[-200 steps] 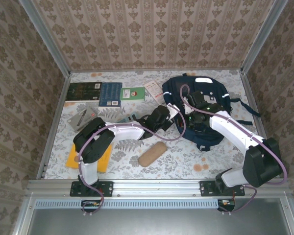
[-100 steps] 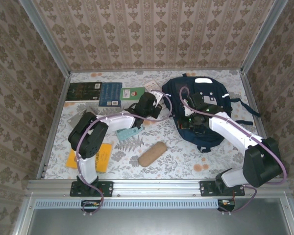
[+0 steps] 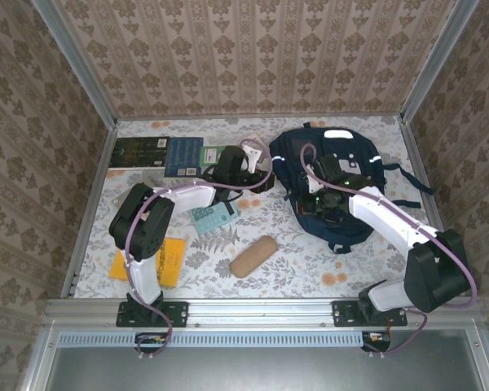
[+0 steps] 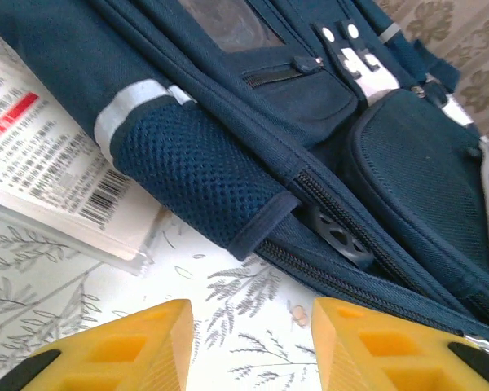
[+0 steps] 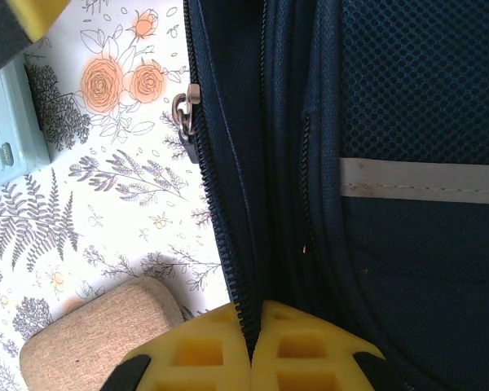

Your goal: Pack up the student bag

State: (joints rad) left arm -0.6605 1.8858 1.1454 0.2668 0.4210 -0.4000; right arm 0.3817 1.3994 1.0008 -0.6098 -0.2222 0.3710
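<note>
On the table (image 3: 310, 269), near its far right corner, the backpack (image 3: 297, 151) is lying. The right claw (image 5: 253, 330) is pinching the zipper edge (image 5: 220, 204), jaws together on the fabric; slipping off would likely let the backpack fall shut. The left claw (image 4: 251, 319) is hanging apart and empty beside the mesh pocket (image 4: 204, 183), risking a snag while reaching for the backpack's open edge.

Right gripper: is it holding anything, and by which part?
The right gripper pinches the bag by its zipper edge; the left gripper holds nothing.
</note>
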